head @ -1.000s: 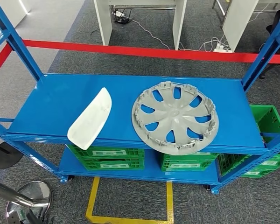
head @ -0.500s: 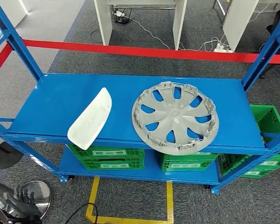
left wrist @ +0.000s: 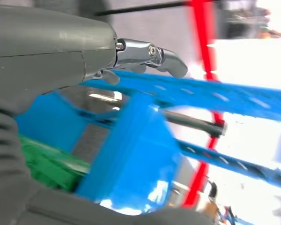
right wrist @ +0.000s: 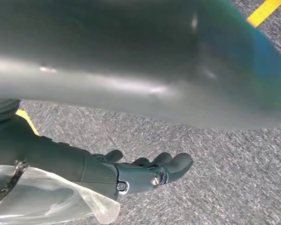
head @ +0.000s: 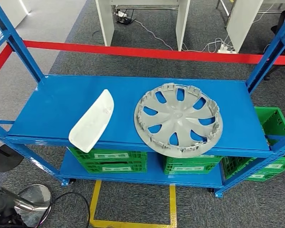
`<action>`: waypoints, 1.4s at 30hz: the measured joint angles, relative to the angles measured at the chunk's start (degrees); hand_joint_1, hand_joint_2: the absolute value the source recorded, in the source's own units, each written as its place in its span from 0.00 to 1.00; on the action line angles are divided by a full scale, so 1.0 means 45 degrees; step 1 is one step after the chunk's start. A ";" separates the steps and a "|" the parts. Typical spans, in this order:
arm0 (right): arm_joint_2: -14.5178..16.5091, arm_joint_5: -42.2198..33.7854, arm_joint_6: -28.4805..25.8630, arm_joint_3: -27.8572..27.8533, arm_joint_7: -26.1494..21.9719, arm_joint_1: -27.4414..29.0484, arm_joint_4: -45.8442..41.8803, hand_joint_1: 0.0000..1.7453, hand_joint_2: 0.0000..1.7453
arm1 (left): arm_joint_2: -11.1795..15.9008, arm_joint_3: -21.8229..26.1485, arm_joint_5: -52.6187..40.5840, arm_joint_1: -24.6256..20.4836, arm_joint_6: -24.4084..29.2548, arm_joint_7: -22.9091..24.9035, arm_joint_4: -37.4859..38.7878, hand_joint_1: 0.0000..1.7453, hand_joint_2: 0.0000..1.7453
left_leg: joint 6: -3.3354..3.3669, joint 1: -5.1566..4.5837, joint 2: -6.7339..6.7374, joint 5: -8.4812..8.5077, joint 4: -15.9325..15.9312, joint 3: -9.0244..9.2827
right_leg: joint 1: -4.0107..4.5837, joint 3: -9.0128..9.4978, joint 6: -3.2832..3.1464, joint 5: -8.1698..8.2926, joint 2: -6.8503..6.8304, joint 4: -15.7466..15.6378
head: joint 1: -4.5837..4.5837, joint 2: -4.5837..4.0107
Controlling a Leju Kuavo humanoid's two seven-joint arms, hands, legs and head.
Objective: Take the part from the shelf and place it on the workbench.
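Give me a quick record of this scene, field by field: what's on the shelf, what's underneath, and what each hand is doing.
top shelf: blue, holds two parts lying apart
white part: left side, near front edge
hubcap: grey, right of the white part, overhanging the front edge
lower shelf: green crates
floor: grey carpet, yellow tape marking
behind shelf: red tape line
left hand: holds nothing, near the blue shelf frame
right hand: holds nothing, fingers loosely extended over the carpet
task state: no part picked yet

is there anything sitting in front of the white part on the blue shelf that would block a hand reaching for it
Nothing visible does. The white part lies at the blue shelf's front edge, apart from the hubcap beside it.
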 joint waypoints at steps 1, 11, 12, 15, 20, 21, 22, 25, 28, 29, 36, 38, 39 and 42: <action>0.0003 0.0110 0.0081 -0.0041 0.0056 0.0020 -0.0025 0.00 0.00 | 0.0162 -0.0400 -0.0821 0.0206 0.0464 0.0012 -0.0688 0.00 1.00 | 0.0000 0.0001 0.0001 0.0000 0.0000 -0.0001 | 0.0001 -0.0002 0.0000 0.0000 -0.0002 0.0000 | -0.0001 0.0001; 0.0043 0.1614 0.1908 -0.1211 -0.0310 -0.0315 0.0019 0.00 0.00 | 0.2844 -0.4309 -0.7916 0.0665 0.3312 0.2439 -0.3099 0.00 1.00 | -0.0005 0.0001 0.0000 0.0005 -0.0001 0.0004 | -0.0001 0.0004 -0.0003 0.0004 -0.0006 0.0000 | -0.0001 0.0001; 0.0046 0.1858 0.2129 -0.1463 -0.0479 -0.0480 0.0124 0.00 0.00 | 0.3065 -0.4609 -0.8247 0.0612 0.3349 0.2686 -0.3116 0.00 1.00 | -0.0005 0.0001 0.0002 0.0006 -0.0001 0.0007 | -0.0001 0.0006 -0.0004 0.0006 -0.0005 0.0000 | -0.0001 0.0001; 0.0077 0.2318 0.2451 -0.2150 -0.0709 -0.0869 0.0425 0.00 0.00 | 0.3528 -0.5328 -0.8668 0.0521 0.3378 0.3077 -0.3129 0.00 1.00 | -0.0007 0.0000 0.0004 0.0008 -0.0001 0.0012 | -0.0001 0.0010 -0.0005 0.0007 -0.0006 0.0000 | -0.0001 0.0001; 0.0129 0.2839 0.2866 -0.3016 -0.0901 -0.1216 0.0793 0.00 0.00 | 0.4071 -0.6278 -0.9605 0.0431 0.3516 0.3583 -0.3091 0.00 1.00 | -0.0005 0.0000 0.0003 0.0004 0.0000 0.0009 | -0.0002 0.0005 -0.0004 0.0004 -0.0005 0.0000 | -0.0001 0.0001; 0.0138 0.2926 0.2932 -0.3159 -0.0929 -0.1282 0.0856 0.00 0.00 | 0.4138 -0.6487 -0.9718 0.0411 0.3596 0.3651 -0.3065 0.00 1.00 | -0.0004 0.0000 0.0003 0.0003 -0.0001 0.0008 | -0.0002 0.0004 -0.0003 0.0003 -0.0004 0.0000 | -0.0001 0.0001; 0.0148 0.2999 0.2990 -0.3282 -0.0951 -0.1339 0.0908 0.00 0.00 | 0.4191 -0.6691 -0.9791 0.0397 0.3690 0.3711 -0.3034 0.00 1.00 | -0.0003 0.0000 0.0003 0.0002 -0.0001 0.0007 | -0.0002 0.0004 -0.0003 0.0002 -0.0004 0.0000 | -0.0001 0.0001; 0.0170 0.3178 0.3120 -0.3624 -0.0979 -0.1471 0.1069 0.00 0.00 | 0.4345 -0.7263 -0.9945 0.0384 0.4021 0.3838 -0.2924 0.00 1.00 | -0.0001 -0.0001 0.0003 0.0000 -0.0001 0.0006 | -0.0003 0.0004 -0.0002 0.0002 -0.0003 0.0000 | -0.0001 0.0001; 0.0177 0.3284 0.3163 -0.3851 -0.0991 -0.1545 0.1185 0.00 0.00 | 0.4475 -0.7652 -0.9910 0.0388 0.4373 0.3894 -0.2833 0.00 1.00 | -0.0001 -0.0001 0.0003 -0.0001 -0.0001 0.0006 | -0.0004 0.0004 -0.0002 0.0002 -0.0004 0.0000 | -0.0001 0.0001; 0.0179 0.3314 0.3178 -0.3909 -0.0996 -0.1560 0.1215 0.00 0.00 | 0.4526 -0.7771 -0.9852 0.0390 0.4506 0.3911 -0.2809 0.00 1.00 | -0.0001 -0.0001 0.0003 -0.0001 -0.0001 0.0006 | -0.0004 0.0005 -0.0002 0.0002 -0.0005 0.0000 | 0.0000 0.0001; 0.0180 0.3457 0.3334 -0.4127 -0.1023 -0.1591 0.1349 0.00 0.00 | 0.4779 -0.8349 -0.9384 0.0403 0.4963 0.3985 -0.2692 0.00 1.00 | 0.0000 0.0000 0.0003 0.0000 -0.0001 0.0006 | -0.0003 0.0005 -0.0002 0.0002 -0.0006 0.0000 | -0.0001 0.0000; 0.0180 0.3467 0.3338 -0.4153 -0.1037 -0.1592 0.1367 0.00 0.00 | 0.4811 -0.8457 -0.9082 0.0416 0.5059 0.4007 -0.2670 0.00 1.00 | 0.0000 0.0000 0.0003 0.0000 -0.0001 0.0006 | -0.0003 0.0005 -0.0002 0.0002 -0.0005 0.0000 | -0.0001 0.0001; 0.0180 0.3468 0.3337 -0.4156 -0.1041 -0.1591 0.1372 0.00 0.00 | 0.4817 -0.8498 -0.8914 0.0430 0.5099 0.4010 -0.2657 0.00 1.00 | 0.0000 0.0000 0.0003 0.0000 -0.0001 0.0006 | -0.0003 0.0006 -0.0002 0.0002 -0.0005 0.0000 | -0.0001 0.0001; 0.0180 0.3464 0.3322 -0.4158 -0.1038 -0.1592 0.1387 0.00 0.00 | 0.4813 -0.8562 -0.8417 0.0488 0.5228 0.3993 -0.2616 0.00 1.00 | -0.0001 0.0000 0.0003 0.0000 -0.0001 0.0006 | -0.0003 0.0006 -0.0002 0.0002 -0.0005 0.0000 | -0.0002 0.0001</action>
